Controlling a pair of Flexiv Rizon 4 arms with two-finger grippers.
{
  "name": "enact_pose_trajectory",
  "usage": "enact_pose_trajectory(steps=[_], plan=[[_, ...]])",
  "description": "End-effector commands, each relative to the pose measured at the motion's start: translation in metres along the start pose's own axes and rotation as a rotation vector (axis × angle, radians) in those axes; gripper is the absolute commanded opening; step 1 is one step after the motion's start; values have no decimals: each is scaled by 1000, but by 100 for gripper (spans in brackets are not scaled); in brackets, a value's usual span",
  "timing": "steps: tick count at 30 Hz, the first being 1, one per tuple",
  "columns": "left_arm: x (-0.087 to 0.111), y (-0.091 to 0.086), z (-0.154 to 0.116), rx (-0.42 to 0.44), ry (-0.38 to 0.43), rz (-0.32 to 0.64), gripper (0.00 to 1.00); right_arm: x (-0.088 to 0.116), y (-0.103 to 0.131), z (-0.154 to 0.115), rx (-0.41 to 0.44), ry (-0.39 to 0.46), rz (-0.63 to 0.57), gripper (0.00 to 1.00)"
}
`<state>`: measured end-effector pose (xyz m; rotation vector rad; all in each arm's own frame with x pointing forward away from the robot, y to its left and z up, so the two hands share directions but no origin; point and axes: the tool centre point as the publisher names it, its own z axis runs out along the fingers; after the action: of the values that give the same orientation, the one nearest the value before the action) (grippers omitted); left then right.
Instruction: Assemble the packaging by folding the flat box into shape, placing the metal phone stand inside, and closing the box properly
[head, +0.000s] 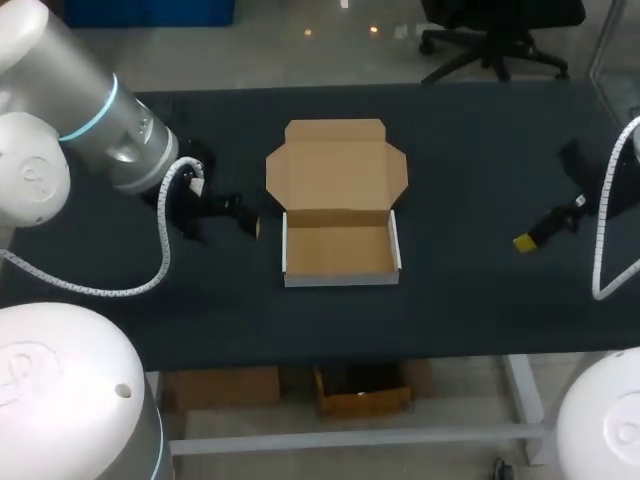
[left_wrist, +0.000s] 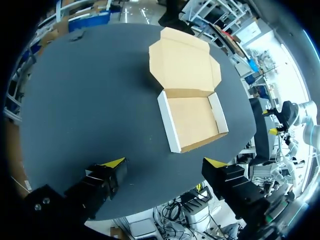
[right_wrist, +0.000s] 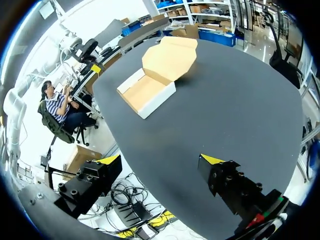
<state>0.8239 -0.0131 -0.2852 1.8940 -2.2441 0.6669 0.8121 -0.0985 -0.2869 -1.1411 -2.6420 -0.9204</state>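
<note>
The left end effector (left_wrist: 164, 162) and right end effector (right_wrist: 160, 160) stood spread, empty. Pushing the open lid (head: 335, 165) from one side could slide the light box (head: 340, 250) away.

Head camera: above and behind me, looking down on the table (head: 470, 150). My wrist cameras face inward from the left and right sides, both well back. All three share the box (head: 337, 205)
</note>
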Motion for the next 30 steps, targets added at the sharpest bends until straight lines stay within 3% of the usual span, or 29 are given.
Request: enact_pose_trajectory(steps=[1,12,20,30], plan=[[-8,22,-43,98,-13,-19,100,6,-10,-14,-51,-28,19,100],[-17,37,-83,172,-30,-49,100,10,-8,-39,-114,-104,96,100],[-14,40,-100,199,-40,-60,100,9,-2,-48,-140,-87,155,100],[-8,40,-119,229,-63,-55,100,13,-11,-64,-153,-73,279,100]])
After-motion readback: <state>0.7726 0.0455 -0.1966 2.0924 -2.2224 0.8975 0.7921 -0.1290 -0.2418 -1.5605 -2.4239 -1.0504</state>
